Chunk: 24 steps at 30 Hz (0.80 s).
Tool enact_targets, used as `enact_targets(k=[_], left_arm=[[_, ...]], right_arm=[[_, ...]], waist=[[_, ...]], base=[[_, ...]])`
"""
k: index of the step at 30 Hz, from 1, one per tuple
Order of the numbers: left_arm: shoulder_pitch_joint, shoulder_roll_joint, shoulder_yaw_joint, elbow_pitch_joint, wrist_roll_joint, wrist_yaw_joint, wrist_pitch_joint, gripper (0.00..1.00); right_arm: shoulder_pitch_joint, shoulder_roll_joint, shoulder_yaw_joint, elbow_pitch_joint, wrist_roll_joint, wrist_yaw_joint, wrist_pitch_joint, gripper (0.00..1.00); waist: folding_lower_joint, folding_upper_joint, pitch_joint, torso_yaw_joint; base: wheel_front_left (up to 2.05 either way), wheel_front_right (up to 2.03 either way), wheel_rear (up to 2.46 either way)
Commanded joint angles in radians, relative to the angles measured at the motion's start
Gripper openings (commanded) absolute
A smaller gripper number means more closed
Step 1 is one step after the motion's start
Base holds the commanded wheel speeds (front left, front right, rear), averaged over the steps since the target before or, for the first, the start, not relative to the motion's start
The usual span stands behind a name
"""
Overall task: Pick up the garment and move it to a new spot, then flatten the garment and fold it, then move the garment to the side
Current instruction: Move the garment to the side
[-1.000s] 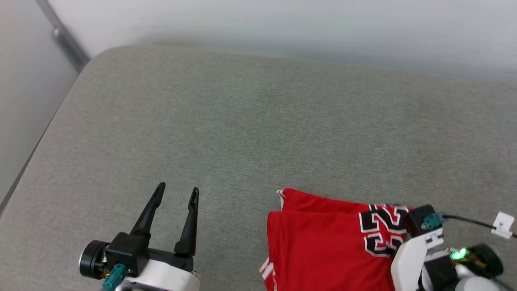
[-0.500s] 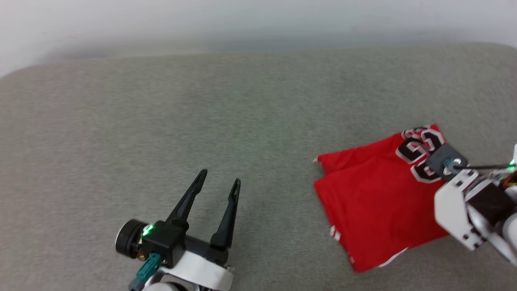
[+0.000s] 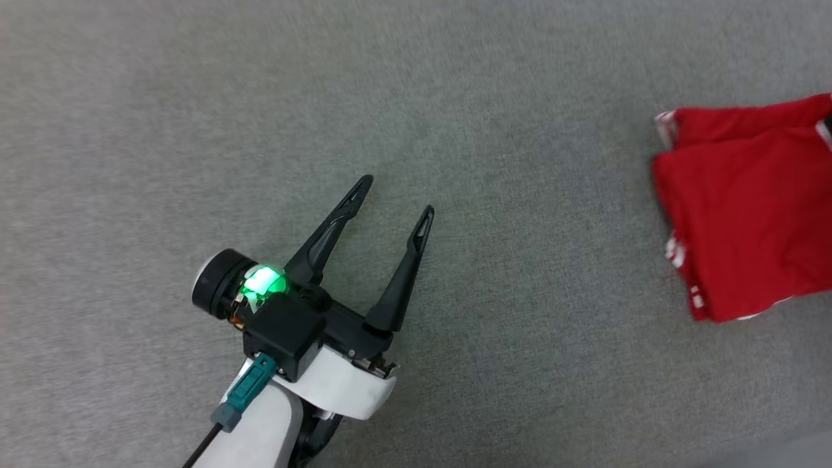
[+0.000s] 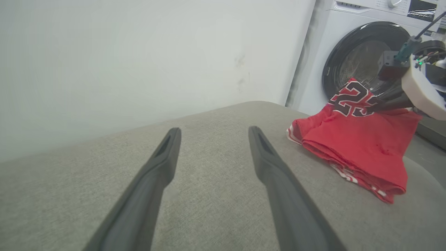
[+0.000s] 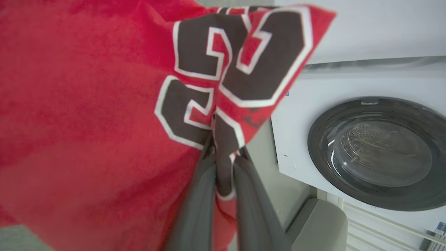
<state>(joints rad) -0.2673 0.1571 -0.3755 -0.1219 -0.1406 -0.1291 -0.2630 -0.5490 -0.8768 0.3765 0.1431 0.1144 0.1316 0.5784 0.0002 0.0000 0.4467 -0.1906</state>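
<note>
The right tool [image 5: 224, 158] pinches the folded red garment [image 3: 747, 208]; left tool [image 3: 397, 195] gapes over coarse grey cushion [image 3: 520, 97].

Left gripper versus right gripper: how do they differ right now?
Left gripper is open and empty; right gripper is shut on the garment. Left gripper is over bare grey cushion, apart from the garment; right gripper holds its numbered edge raised. Both have long dark fingers.
</note>
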Motion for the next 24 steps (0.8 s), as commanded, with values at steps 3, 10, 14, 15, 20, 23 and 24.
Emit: enact_targets(k=[3,10,14,15,20,23,24], left_arm=[[-0.038,0.024,-0.013,-0.012,0.011,-0.001,-0.002,1.0],[-0.079,0.048,-0.033,-0.029,0.012,-0.001,-0.002,1.0],[-0.091,0.055,-0.038,-0.034,0.012,-0.001,-0.002,1.0],[-0.092,0.056,-0.039,-0.035,0.012,-0.001,-0.002,1.0],[-0.093,0.057,-0.038,-0.033,0.01,-0.001,-0.002,1.0],[-0.089,0.048,-0.035,-0.022,0.012,-0.001,-0.002,1.0],[-0.083,0.041,-0.031,-0.019,0.007,-0.001,-0.002,1.0]], right_arm=[[-0.022,-0.026,-0.06,0.08,-0.021,-0.002,-0.049,0.0],[-0.02,-0.027,-0.204,0.245,-0.08,-0.002,-0.144,0.0],[-0.033,0.006,-0.283,0.321,-0.119,-0.002,-0.207,0.0],[-0.038,0.015,-0.3,0.336,-0.129,-0.002,-0.219,0.0],[-0.058,0.07,-0.386,0.388,-0.173,-0.002,-0.257,0.75],[-0.053,0.097,-0.414,0.397,-0.199,-0.002,-0.26,1.0],[-0.052,0.1,-0.423,0.393,-0.206,-0.002,-0.262,1.0]], waist=[[-0.0002,0.0,0.103,-0.048],[-0.0002,0.0,0.162,-0.03],[-0.0002,0.0,0.185,-0.014],[-0.0002,0.0,0.189,-0.011],[-0.0002,0.0,0.188,0.005],[-0.0002,0.0,0.16,0.015],[-0.0002,0.0,0.146,0.019]], base=[[0.0,0.0,0.0],[0.0,0.0,0.0],[0.0,0.0,0.0],[0.0,0.0,0.0],[0.0,0.0,0.0],[0.0,0.0,0.0],[0.0,0.0,0.0]])
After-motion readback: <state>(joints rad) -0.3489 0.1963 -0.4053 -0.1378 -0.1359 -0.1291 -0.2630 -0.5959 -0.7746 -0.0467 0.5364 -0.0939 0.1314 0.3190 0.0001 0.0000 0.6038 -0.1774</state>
